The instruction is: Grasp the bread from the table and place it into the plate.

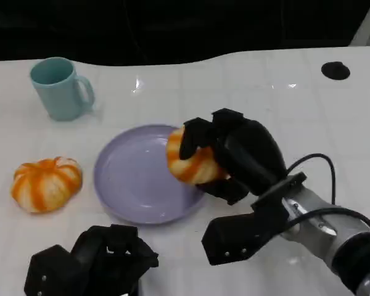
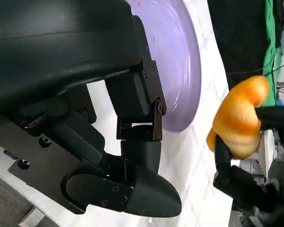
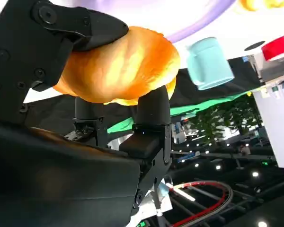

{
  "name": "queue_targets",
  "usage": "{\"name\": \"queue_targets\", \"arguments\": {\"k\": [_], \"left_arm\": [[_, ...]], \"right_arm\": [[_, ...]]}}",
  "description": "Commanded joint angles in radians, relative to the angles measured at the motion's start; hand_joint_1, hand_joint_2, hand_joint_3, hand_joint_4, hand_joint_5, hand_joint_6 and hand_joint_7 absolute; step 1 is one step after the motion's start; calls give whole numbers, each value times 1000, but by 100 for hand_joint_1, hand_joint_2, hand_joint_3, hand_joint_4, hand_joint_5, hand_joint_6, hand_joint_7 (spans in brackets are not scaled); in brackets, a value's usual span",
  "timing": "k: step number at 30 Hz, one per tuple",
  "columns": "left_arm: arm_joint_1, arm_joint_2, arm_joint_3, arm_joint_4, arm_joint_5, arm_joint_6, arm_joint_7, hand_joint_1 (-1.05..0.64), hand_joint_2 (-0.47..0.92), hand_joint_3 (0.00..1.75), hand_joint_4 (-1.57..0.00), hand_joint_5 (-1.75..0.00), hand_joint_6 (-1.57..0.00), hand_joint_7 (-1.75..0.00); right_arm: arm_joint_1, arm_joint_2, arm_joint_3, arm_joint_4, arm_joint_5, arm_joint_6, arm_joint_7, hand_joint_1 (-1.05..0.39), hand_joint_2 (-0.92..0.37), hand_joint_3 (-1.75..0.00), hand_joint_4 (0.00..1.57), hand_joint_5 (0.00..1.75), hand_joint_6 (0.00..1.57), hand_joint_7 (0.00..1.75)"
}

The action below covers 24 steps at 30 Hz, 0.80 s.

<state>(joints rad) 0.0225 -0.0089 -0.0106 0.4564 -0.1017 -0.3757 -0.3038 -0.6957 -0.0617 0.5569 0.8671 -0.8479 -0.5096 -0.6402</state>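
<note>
The right hand [image 1: 231,154] holds the bread [image 1: 190,161], an orange, white-striped roll, its fingers [image 3: 85,29] wrapped round it from both sides. The bread is in that grip over the right edge of the lavender plate [image 1: 132,176], which lies on the white worktop [image 1: 265,92] just beyond the fingertips. The left hand [image 1: 92,262] sits near the plate's closest rim with its fingers [image 2: 137,123] curled in on nothing. Well away from both sets of fingers, to the left of the plate, a second striped roll [image 1: 46,184] lies on the worktop, and a pale blue mug [image 1: 60,88] stands upright behind it.
</note>
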Motion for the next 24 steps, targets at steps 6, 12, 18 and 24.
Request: {"name": "queue_targets", "arguments": {"k": [6,12,18,24], "left_arm": [[13,9,-3,-11,12,-9,12,-105,65,47,-157,-118,-142,-69],[18,5,-5,-21,7,3,12,-105,64,48,-157,-118,-143,-69],[17,6,-6,-21,10,-5,12,-105,64,49,-157,-119,-143,-69],[20,5,-7,-25,12,-3,16,-105,64,50,-157,-119,-143,-69]], "right_arm": [[-109,99,35,148,1,15,-37,-22,-31,-133,96,175,74,174],[-129,137,27,211,37,24,-21,-21,-45,-99,86,166,88,112],[-140,138,47,219,41,78,83,-28,-66,-50,55,102,74,26],[-130,129,60,182,44,127,175,-47,-90,-12,28,46,48,1]]}}
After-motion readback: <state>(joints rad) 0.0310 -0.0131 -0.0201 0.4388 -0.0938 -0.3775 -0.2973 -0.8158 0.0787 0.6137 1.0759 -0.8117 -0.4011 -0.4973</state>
